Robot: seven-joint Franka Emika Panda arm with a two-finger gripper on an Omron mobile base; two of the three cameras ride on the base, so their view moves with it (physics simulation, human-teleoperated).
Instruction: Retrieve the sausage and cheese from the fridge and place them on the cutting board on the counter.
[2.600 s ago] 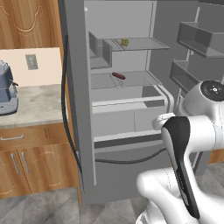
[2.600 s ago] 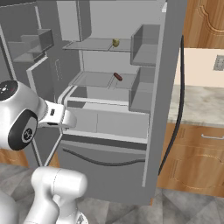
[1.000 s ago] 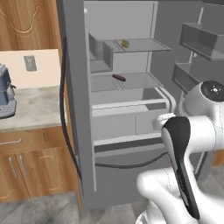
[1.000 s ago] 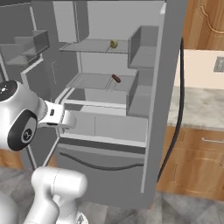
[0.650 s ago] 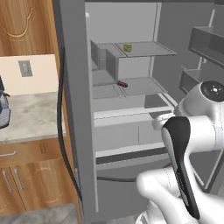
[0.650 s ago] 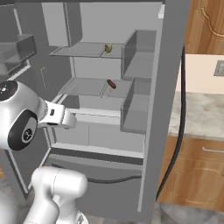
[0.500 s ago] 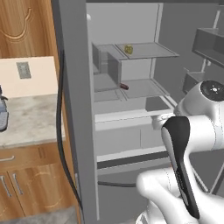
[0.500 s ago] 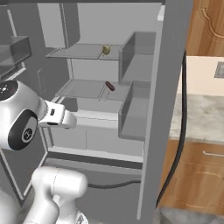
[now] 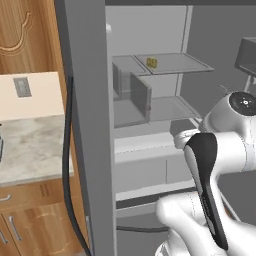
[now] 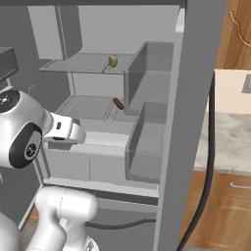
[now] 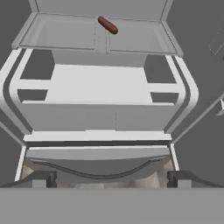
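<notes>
The sausage [image 11: 107,25], a short dark-red rod, lies on the middle shelf [image 10: 88,107] of the fridge [image 10: 193,98], near the shelf's back edge. It rests flat and loose, touching nothing else, so a straight reach from the front should meet it without obstruction. The cheese [image 10: 113,61], a small yellowish chunk, sits one level higher on the upper shelf [image 9: 172,62], toward its rear, well apart from the sausage. Both items are therefore not yet retrieved, and the task appears to be at its approach stage.

The gripper [image 11: 111,181] points into the fridge interior from in front of and above the middle shelf, aimed over the white drawers [image 11: 98,94]. Its two dark tips stand wide apart at the bottom of the hand view, with nothing between them. The white arm [image 9: 210,185] is folded close in front of the open compartment.

The fridge stands open, its door edges [image 9: 85,125] framing the shelves on both sides, with a black curved handle running along one edge. Beside the fridge runs the counter [image 9: 30,150], a veined marble top over wooden cabinets [image 9: 35,220] with silver handles, and a wall outlet [image 9: 21,87] sits above it.
</notes>
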